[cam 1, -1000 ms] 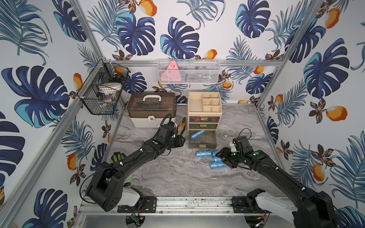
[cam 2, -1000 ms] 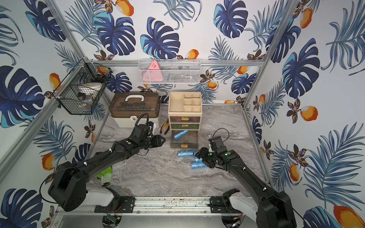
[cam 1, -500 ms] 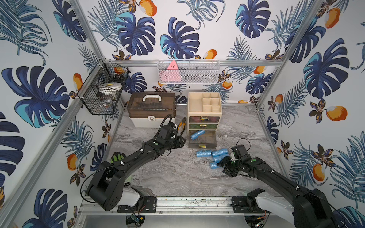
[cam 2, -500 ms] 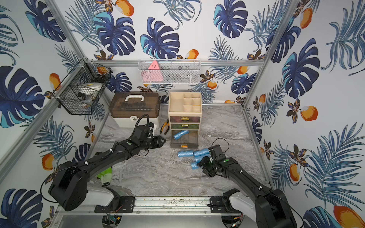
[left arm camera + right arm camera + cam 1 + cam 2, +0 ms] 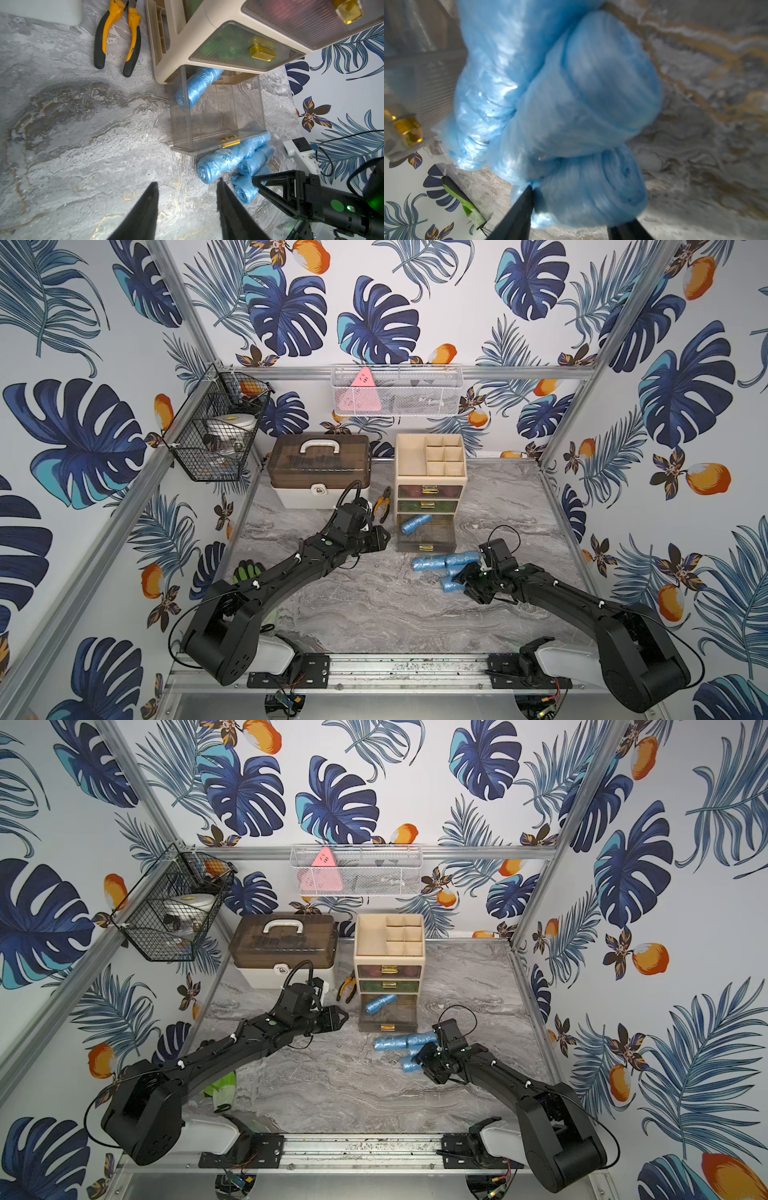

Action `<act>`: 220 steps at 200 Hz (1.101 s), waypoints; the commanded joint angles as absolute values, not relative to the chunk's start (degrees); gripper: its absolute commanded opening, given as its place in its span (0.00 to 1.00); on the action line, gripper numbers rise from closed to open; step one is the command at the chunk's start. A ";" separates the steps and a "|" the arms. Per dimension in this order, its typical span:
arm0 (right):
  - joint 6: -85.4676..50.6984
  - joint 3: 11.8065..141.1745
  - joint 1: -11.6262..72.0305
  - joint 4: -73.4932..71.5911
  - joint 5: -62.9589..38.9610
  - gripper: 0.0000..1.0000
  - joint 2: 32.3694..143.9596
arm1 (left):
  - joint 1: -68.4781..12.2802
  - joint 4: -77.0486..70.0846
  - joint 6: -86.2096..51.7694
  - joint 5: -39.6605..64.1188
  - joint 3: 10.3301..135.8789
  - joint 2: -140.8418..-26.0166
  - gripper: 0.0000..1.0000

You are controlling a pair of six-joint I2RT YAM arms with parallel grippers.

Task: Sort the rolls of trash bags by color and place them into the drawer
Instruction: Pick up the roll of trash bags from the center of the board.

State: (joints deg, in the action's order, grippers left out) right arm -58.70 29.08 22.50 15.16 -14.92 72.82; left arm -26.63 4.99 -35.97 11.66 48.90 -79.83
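Several blue rolls of trash bags (image 5: pixel 440 563) (image 5: pixel 395 1043) lie on the marble table just in front of the open bottom drawer (image 5: pixel 432 546) (image 5: pixel 388 1026) of the beige cabinet. One more blue roll (image 5: pixel 411 524) (image 5: pixel 197 87) lies inside that drawer. My right gripper (image 5: pixel 462 578) (image 5: pixel 422 1060) (image 5: pixel 569 207) sits low at the cluster with its fingers closing on either side of the nearest blue roll (image 5: pixel 591 187), which still rests on the table. Left of the drawer, my left gripper (image 5: pixel 384 541) (image 5: pixel 343 1017) (image 5: pixel 187 184) hovers open and holds nothing.
Yellow-handled pliers (image 5: pixel 382 508) (image 5: pixel 116 37) lie between the brown-lidded toolbox (image 5: pixel 318 468) and the cabinet (image 5: pixel 430 464). A green-and-black glove (image 5: pixel 247 572) (image 5: pixel 220 1085) lies under the left arm. A black wire basket (image 5: pixel 216 427) and a white mesh basket (image 5: pixel 395 389) hang on the walls.
My right gripper has come down onto the blue rolls, and its jaws have narrowed round one of them. The left arm has not moved.
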 commanded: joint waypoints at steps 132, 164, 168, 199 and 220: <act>-57.12 35.56 22.59 17.71 -17.51 0.25 64.34 | -26.54 3.86 -36.26 11.91 48.48 -79.72 0.50; -58.13 41.58 22.62 12.31 -19.83 0.25 71.49 | -26.54 4.18 -36.35 11.86 48.19 -79.21 0.50; -58.23 42.36 22.64 11.74 -20.08 0.25 72.53 | -26.52 4.28 -36.36 11.86 48.19 -79.17 0.50; -58.97 48.81 22.67 8.18 -20.78 0.28 80.09 | -26.47 4.85 -36.08 11.48 48.06 -78.66 0.50; -59.88 52.13 22.66 5.91 -21.26 0.30 85.11 | -26.41 5.08 -35.99 11.26 47.85 -78.39 0.50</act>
State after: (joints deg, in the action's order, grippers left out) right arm -58.15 49.21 22.57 10.74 -20.14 81.21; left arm -26.59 5.04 -36.14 11.73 47.99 -78.96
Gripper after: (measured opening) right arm 0.290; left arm 0.499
